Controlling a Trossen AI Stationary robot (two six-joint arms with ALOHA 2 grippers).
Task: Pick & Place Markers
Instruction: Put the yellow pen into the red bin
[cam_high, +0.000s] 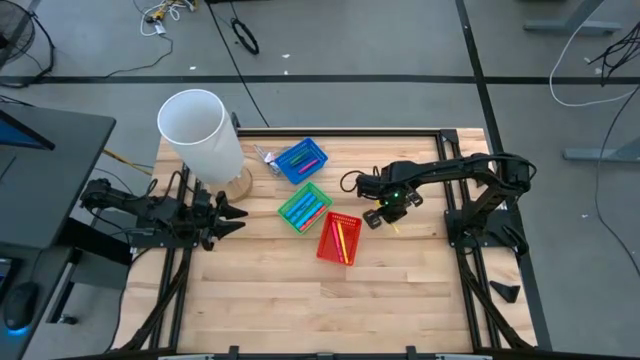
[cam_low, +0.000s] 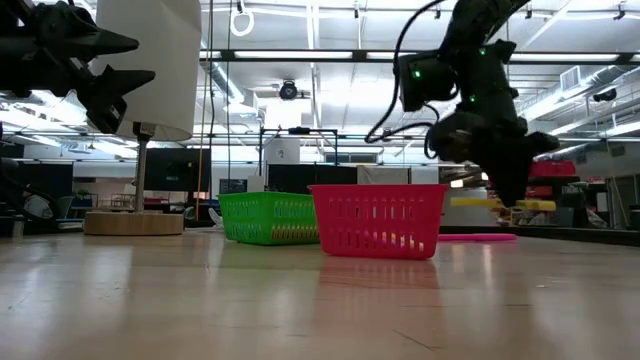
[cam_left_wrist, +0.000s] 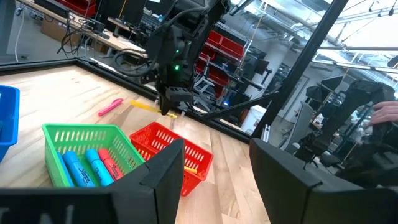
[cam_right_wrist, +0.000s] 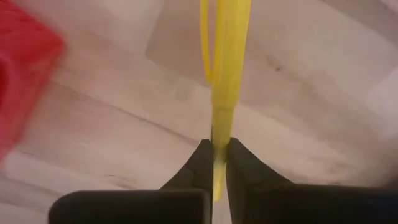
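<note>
Right tool (cam_right_wrist: 214, 155) is clamped on a yellow marker (cam_right_wrist: 225, 68), lifted off the tabletop (cam_high: 400, 290) just beside the red basket (cam_high: 337, 240); in the low view the marker (cam_low: 500, 203) hangs roughly level. We judge it light, stiff and smooth, so it may swivel; the grip looks near one end, mid-barrel would be steadier. A pink marker (cam_low: 478, 238) lies flat on the wood behind. More markers sit in the red, green basket (cam_high: 304, 207) and blue basket (cam_high: 300, 160). Left tool (cam_high: 225, 213) waits with fingers apart at the table's left, near a white cylinder (cam_high: 200, 135) on a round base. Tabletop is pale plank wood, flat, black-framed. The room behind shows shelving, red bins, ceiling lights and cables on the floor.
</note>
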